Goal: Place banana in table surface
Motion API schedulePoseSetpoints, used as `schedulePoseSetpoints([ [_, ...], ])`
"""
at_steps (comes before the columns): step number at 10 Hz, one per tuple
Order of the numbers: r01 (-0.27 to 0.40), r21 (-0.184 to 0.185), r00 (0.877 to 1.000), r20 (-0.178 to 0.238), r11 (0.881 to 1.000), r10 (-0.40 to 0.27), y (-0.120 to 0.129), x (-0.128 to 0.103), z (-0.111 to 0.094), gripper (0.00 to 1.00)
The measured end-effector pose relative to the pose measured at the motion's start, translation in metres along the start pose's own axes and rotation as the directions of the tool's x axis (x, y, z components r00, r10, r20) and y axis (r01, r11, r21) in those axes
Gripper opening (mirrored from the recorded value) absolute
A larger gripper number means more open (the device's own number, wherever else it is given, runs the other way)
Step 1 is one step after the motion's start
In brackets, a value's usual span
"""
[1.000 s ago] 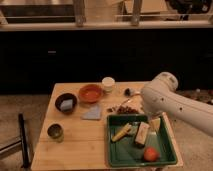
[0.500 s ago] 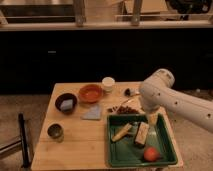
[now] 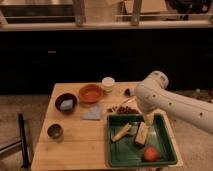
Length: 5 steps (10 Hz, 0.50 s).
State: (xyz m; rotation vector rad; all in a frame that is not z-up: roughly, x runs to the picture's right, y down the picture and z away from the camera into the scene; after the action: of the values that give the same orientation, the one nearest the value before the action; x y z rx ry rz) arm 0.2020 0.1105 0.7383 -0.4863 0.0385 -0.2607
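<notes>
The banana (image 3: 121,132), small and yellow, lies aslant in the left part of the dark green tray (image 3: 165,152). The tray sits on the right front of the wooden table surface (image 3: 80,150). My white arm reaches in from the right, its elbow above the tray's back edge. My gripper (image 3: 149,119) points down over the back middle of the tray, just right of the banana and above a tan block (image 3: 141,134). It holds nothing that I can see.
A red round fruit (image 3: 150,153) lies in the tray's front. On the table are an orange bowl (image 3: 90,92), a dark bowl (image 3: 65,102), a white cup (image 3: 107,83), a grey-blue cloth (image 3: 92,112), a small can (image 3: 55,131) and dark red bits (image 3: 122,108).
My arm and gripper have shifted left over the tray, closer to the banana. The banana and the other objects have not moved.
</notes>
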Motion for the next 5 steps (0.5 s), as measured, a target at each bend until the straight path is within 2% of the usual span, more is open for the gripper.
schedulePoseSetpoints([
  [5, 0.032, 0.001, 0.999, 0.006, 0.999, -0.032, -0.01, -0.006, 0.015, 0.8],
])
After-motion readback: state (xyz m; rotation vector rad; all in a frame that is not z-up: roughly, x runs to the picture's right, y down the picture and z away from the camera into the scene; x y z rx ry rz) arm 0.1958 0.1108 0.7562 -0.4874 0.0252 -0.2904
